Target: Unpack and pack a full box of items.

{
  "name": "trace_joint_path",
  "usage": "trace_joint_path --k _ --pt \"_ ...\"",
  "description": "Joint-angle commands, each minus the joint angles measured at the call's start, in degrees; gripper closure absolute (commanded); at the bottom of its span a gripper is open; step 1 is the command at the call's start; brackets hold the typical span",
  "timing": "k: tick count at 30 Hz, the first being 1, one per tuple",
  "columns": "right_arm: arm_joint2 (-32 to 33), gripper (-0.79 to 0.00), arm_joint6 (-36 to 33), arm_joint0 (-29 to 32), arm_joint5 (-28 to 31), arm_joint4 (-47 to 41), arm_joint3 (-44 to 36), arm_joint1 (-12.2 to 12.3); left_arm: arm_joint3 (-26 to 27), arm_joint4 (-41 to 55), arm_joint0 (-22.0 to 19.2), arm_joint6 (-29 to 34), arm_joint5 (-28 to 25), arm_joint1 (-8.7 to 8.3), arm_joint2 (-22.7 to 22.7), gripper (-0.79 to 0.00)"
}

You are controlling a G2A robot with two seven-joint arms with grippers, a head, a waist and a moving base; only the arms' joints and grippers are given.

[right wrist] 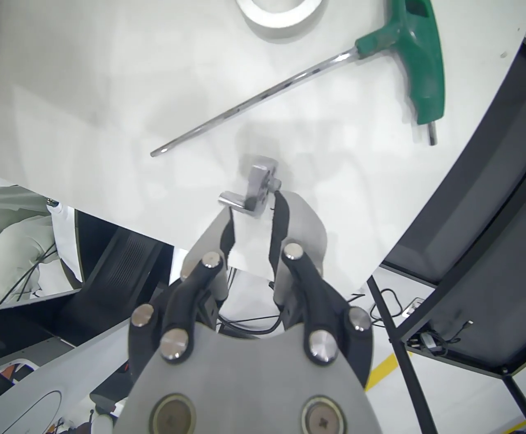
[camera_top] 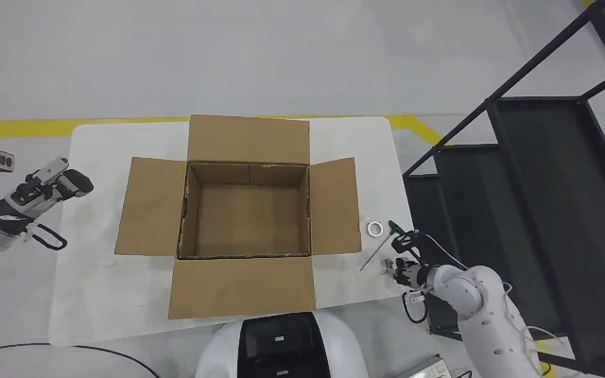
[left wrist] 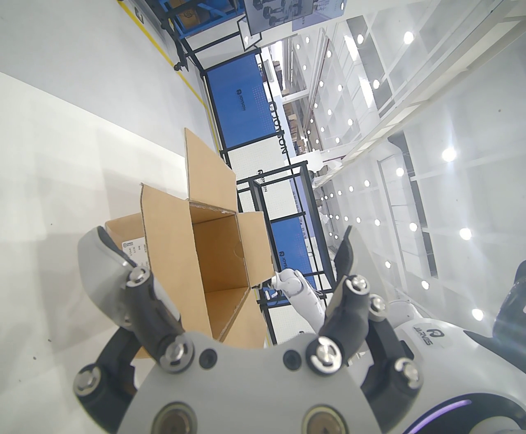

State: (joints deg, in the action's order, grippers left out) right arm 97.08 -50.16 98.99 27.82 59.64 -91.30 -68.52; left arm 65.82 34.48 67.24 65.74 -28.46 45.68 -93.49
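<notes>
Right jaws: opening, with a small metal bracket [right wrist: 258, 190] at their tips, at the counter [camera_top: 104, 283] corner. Cannot tell whether the bracket is lifted or resting on the surface.

Just beyond the right jaws' tips lies a green T-handle hex key [right wrist: 419, 65], flat on the counter. A white tape ring [right wrist: 281, 16] lies farther out past it.

Left jaws: spread wide, nothing between them, held off the counter's edge.

The cardboard box [camera_top: 244, 222] stands between the two pairs of jaws, well apart from both. All four flaps are folded outward and bare cardboard floor is visible inside. From the left jaws it sits straight ahead of the tips.
</notes>
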Motion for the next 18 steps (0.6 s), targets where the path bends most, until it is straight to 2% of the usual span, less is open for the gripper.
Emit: trace_joint_path --k 1,2,3,8,13,15,18 --pt "-0.27 -0.542 0.59 -0.1 -0.09 -0.73 -0.04 0.05 0.0 0.0 0.0 0.0 0.0 0.0 0.0 -0.785" --pt "-0.36 -0.702 0.73 -0.05 -0.08 -0.99 -0.3 0.1 0.0 0.0 0.0 0.0 0.0 0.0 0.0 -0.785" --pt "-0.29 -0.785 1.27 0.16 0.31 -1.94 -0.81 0.14 0.0 0.0 0.0 0.0 0.0 0.0 0.0 -0.785" --pt "3.92 -0.785 5.31 4.38 3.46 -11.5 -4.71 0.5 0.0 0.0 0.0 0.0 0.0 0.0 0.0 -0.785" --pt "10.0 -0.785 10.12 9.68 15.94 -24.84 -7.95 1.21 0.0 0.0 0.0 0.0 0.0 0.0 0.0 -0.785" --pt "11.86 -0.785 11.18 10.85 20.18 -26.68 -7.99 1.58 0.0 0.0 0.0 0.0 0.0 0.0 0.0 -0.785" --pt "12.78 -0.785 13.15 11.11 23.16 -28.22 -7.37 1.89 0.0 0.0 0.0 0.0 0.0 0.0 0.0 -0.785"
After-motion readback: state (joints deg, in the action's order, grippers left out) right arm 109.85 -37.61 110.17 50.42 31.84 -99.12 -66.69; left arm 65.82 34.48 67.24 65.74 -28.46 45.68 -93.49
